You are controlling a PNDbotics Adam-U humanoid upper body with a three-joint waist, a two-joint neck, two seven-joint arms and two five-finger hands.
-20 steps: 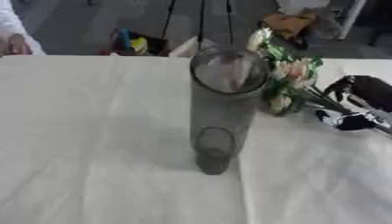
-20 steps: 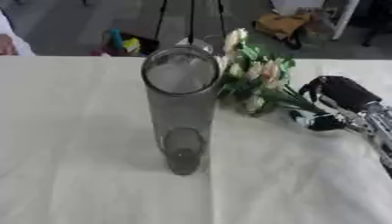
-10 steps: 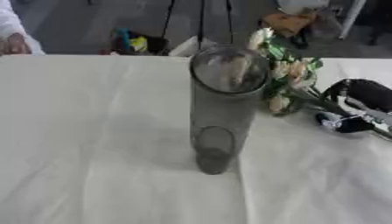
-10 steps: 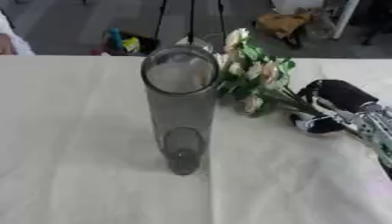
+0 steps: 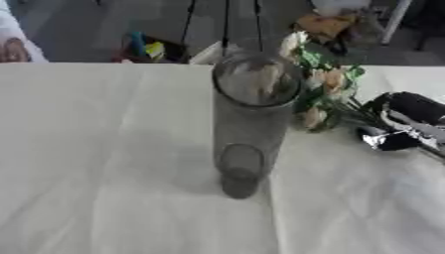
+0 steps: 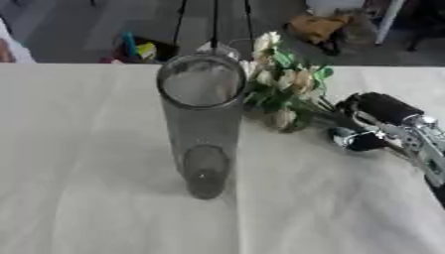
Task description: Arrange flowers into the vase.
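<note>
A tall, clear glass vase [image 6: 201, 124] stands upright near the middle of a white tablecloth [image 6: 78, 163], its round mouth open toward the camera. The cloth lies bare to the vase's left and all along the near side, leaving wide open room there; the table's far edge runs just behind the vase's rim.

A bunch of cream flowers [image 6: 280, 87] with green leaves lies on the cloth just right of the vase, the blooms beside its rim and reaching past the far edge. The bunch's long axis runs from upper left to lower right, stems toward the robot's right hand [image 6: 369, 124]. That hand's black fingers curl round the stems, which are mostly hidden in it. The arm is cut off at the right edge.

The left hand shows in neither view.
</note>
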